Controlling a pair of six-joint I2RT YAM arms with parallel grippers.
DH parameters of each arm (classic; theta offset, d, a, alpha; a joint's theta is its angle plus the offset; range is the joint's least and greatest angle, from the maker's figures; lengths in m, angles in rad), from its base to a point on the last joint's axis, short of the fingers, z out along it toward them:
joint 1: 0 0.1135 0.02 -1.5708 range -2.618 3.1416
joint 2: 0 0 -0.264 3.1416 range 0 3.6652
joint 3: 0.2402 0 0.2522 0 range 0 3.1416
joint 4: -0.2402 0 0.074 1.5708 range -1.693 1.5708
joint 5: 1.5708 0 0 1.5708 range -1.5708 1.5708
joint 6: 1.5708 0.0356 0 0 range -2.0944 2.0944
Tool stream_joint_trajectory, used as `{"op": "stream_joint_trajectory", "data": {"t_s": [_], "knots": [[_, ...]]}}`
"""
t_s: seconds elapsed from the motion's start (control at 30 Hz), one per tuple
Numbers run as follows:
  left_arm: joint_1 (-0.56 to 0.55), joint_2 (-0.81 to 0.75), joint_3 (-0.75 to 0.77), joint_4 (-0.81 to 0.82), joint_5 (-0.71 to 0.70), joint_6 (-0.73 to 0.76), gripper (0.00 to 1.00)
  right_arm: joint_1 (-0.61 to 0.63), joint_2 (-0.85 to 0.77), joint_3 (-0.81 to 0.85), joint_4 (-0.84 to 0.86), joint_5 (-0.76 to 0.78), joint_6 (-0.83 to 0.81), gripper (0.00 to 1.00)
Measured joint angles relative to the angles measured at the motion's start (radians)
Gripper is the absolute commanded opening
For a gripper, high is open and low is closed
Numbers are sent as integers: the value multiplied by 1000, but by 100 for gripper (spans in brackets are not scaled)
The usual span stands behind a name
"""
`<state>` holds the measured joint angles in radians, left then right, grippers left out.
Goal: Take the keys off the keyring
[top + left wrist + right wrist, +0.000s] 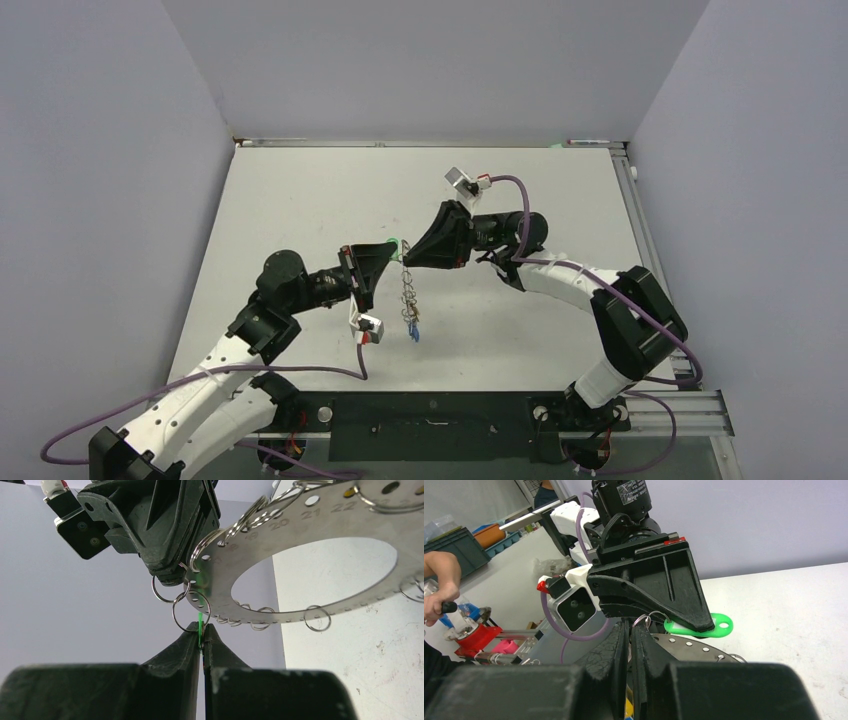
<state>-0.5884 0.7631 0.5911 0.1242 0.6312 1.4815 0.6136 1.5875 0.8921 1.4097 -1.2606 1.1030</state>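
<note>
while both claws meet in mid-air above the desk (300, 200), the keyring (320, 520) hangs between them: the right claw (630, 630) looks clamped on one of its small wire rings to steady it, the left claw (201, 630) is pinched shut on the green tag (709, 627), likely to work that key off; the other keys (410, 312) dangle below

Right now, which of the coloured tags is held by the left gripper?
The green tag, pinched edge-on in the shut left gripper; the blue tag hangs free lower down.
</note>
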Motion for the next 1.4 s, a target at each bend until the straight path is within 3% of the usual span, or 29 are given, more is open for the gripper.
{"op": "stream_joint_trajectory", "data": {"t_s": [0.63,1.4], "knots": [[-50,19,0,-6,-41,-33,0,21,13,6,19,0,88,5],[-71,45,52,-29,-82,-113,0,45,13,5,33,-24,79,5]]}}
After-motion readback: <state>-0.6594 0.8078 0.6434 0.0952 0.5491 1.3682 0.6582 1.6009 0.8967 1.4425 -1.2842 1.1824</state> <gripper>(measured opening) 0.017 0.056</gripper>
